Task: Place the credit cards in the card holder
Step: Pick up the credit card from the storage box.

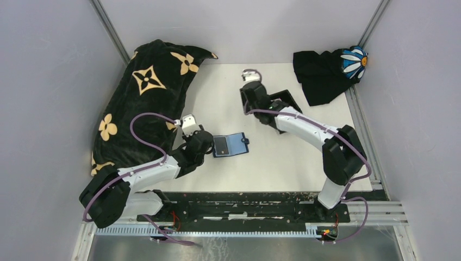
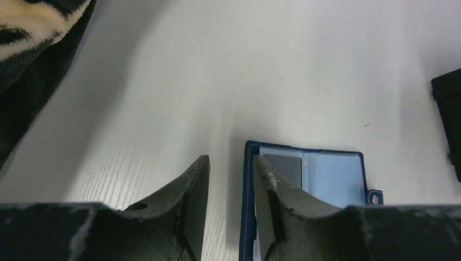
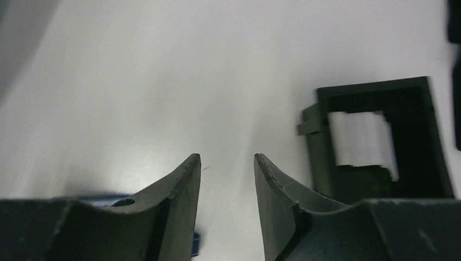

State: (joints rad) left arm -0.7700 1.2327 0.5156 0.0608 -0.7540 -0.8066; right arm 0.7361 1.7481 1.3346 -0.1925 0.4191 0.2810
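Observation:
The navy card holder (image 1: 232, 144) lies open and flat on the white table, with a grey credit card (image 1: 220, 145) in its left half. My left gripper (image 1: 206, 143) is open at the holder's left edge. In the left wrist view the holder (image 2: 331, 174) and its grey card (image 2: 284, 166) lie beyond the right finger (image 2: 266, 185), and the left gripper (image 2: 231, 166) holds nothing. My right gripper (image 1: 254, 100) is open and empty above the table beside the black tray. In the right wrist view (image 3: 227, 157) whitish credit cards (image 3: 361, 137) lie in that tray.
The open black tray (image 1: 287, 99) (image 3: 435, 136) sits at the back centre, partly under the right arm. A black blanket with tan flowers (image 1: 141, 98) covers the left side. A black cloth with a daisy (image 1: 326, 70) lies in the back right corner.

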